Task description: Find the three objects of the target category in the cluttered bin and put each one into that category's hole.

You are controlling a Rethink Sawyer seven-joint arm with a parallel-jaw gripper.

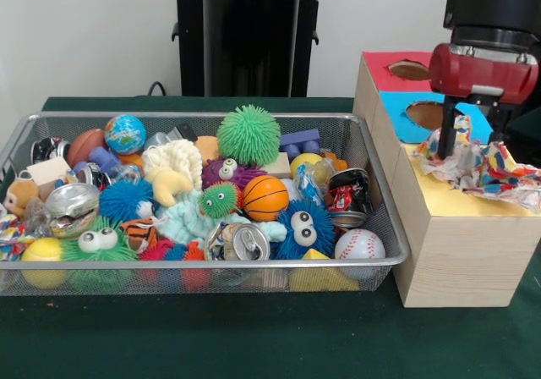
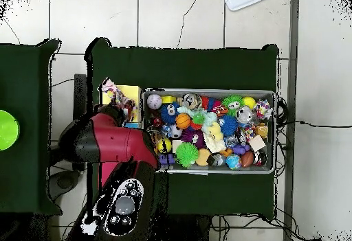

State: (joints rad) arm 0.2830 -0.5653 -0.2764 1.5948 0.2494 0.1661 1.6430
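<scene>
Lying under the gripper (image 1: 472,146), crumpled paper (image 1: 482,169) tops the box (image 1: 461,244).

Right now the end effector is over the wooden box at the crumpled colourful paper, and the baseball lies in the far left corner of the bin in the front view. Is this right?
Not quite. The front view shows the baseball in the near right corner of the wire bin, next to the wooden box. The rest holds: the end effector is over that box at the crumpled paper.
</scene>
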